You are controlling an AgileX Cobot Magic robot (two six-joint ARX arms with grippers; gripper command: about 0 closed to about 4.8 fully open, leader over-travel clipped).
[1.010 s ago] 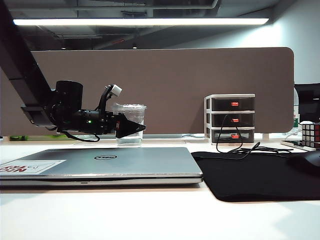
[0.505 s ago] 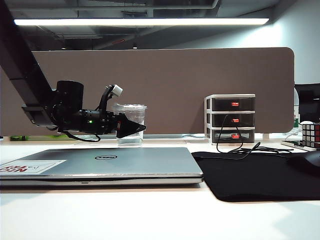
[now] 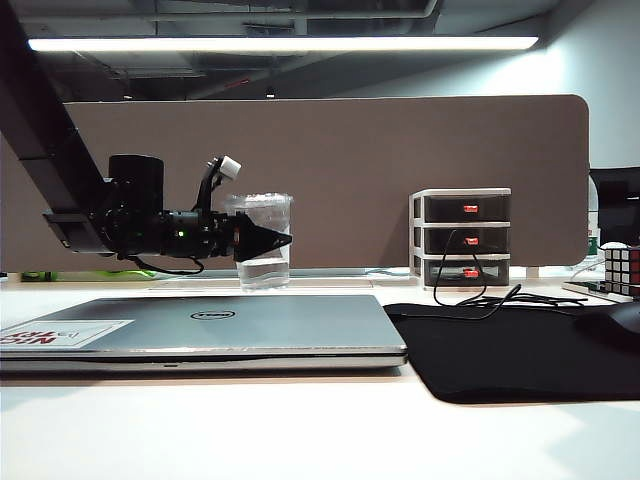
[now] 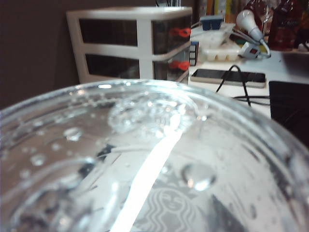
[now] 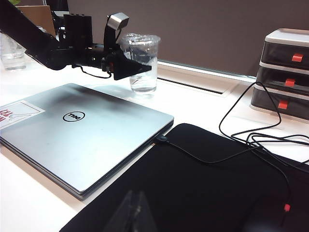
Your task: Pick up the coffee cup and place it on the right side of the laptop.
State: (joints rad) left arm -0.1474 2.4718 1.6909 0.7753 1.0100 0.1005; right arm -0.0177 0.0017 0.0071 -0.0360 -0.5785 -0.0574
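Observation:
The coffee cup (image 3: 266,270), clear plastic with a flat lid, stands just behind the laptop (image 3: 210,325), with its base at or just above the desk. My left gripper (image 3: 280,240) reaches in level from the left, its black fingers on either side of the cup's middle, shut on it. In the left wrist view the cup's lid (image 4: 159,159) fills the frame and hides the fingers. The right wrist view shows the cup (image 5: 144,77), the left gripper (image 5: 145,59) and the closed silver laptop (image 5: 82,130). My right gripper (image 5: 133,212) hangs shut over the black mat (image 5: 203,188).
A three-drawer organizer (image 3: 460,238) stands at the back right by the brown partition, with black cables (image 3: 480,295) trailing onto the mat (image 3: 510,350) to the right of the laptop. A Rubik's cube (image 3: 622,268) sits at the far right. A phone (image 4: 227,76) lies beyond the organizer.
The left gripper has levelled out and closed in on the cup. The cup's rim now sits higher in the exterior view than before.

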